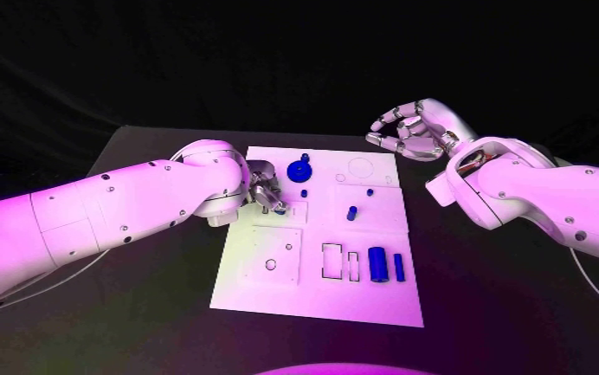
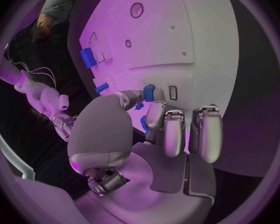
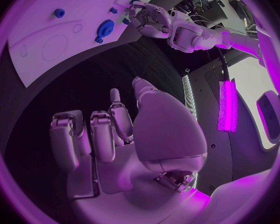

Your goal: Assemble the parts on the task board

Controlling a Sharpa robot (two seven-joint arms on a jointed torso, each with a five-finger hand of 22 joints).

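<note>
The black tabletop [image 1: 150,306] carries the white task board [image 1: 281,284] in its middle, a long plate running from near to far with outlined recesses cut into it. The robot's left arm reaches in from the left, and its left hand [image 1: 265,190] sits over the board's left edge in the far half; seen from the wrist, its fingers [image 2: 167,129] are curled down toward the plate and the thumb and a finger pinch a small blue part [image 2: 149,92] right at the board's surface, beside a little rectangular slot [image 2: 173,92]. The right hand [image 1: 409,131] is held up off the far right corner of the board, well apart from it, the fingers loosely bent and spread with nothing between them. On the board's far end, near the left hand, stands a blue gear [image 1: 299,170] with a knob on top, and to its right lies a faint round recess [image 1: 363,168]. Toward the near right sits a larger blue cylinder [image 1: 377,264] lying beside the empty outlined slots, with a thinner blue bar [image 1: 398,266] just beside it on the right. Between these and the gear, a small blue peg [image 1: 352,212] stands in the middle of the board, and two tinier blue studs [image 1: 305,192] and [image 1: 370,191] lie farther off.
</note>
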